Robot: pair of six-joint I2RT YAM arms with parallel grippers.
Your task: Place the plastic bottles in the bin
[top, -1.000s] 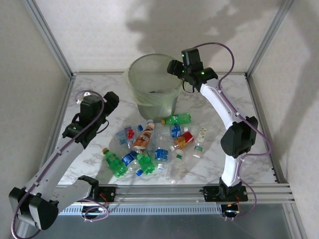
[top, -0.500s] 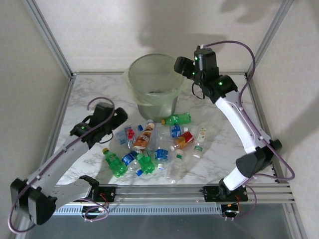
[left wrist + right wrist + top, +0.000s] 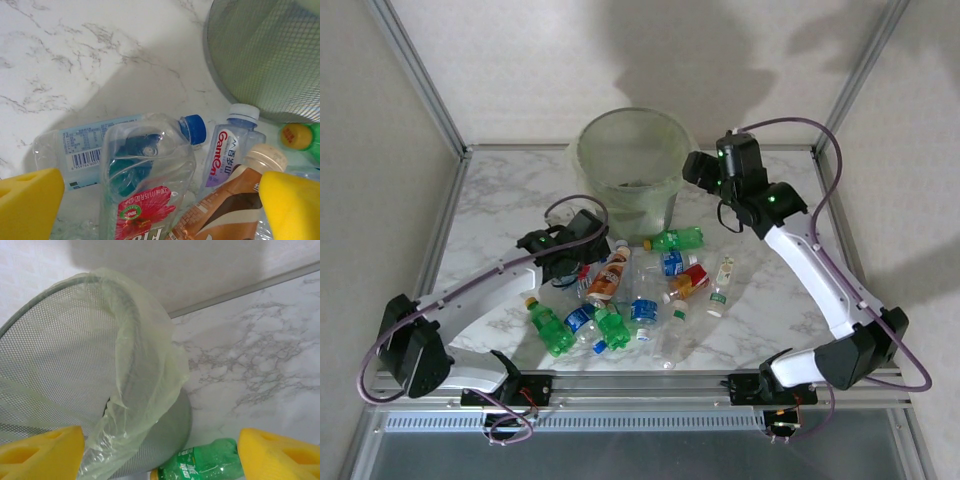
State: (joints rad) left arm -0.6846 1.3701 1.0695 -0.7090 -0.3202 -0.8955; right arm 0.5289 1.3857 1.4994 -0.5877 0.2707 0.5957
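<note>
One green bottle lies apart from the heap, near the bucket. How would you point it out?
Find the pale-green bin at the back of the marble table. Beside its base, to the front right, a green bottle lies on its side, yellow cap pointing left. The other green bottles lie toward the table's near edge, far from the bin.

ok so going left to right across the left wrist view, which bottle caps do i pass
blue cap → white cap of the ganten bottle → cream cap of the brown bottle → yellow cap of the green bottle
</note>
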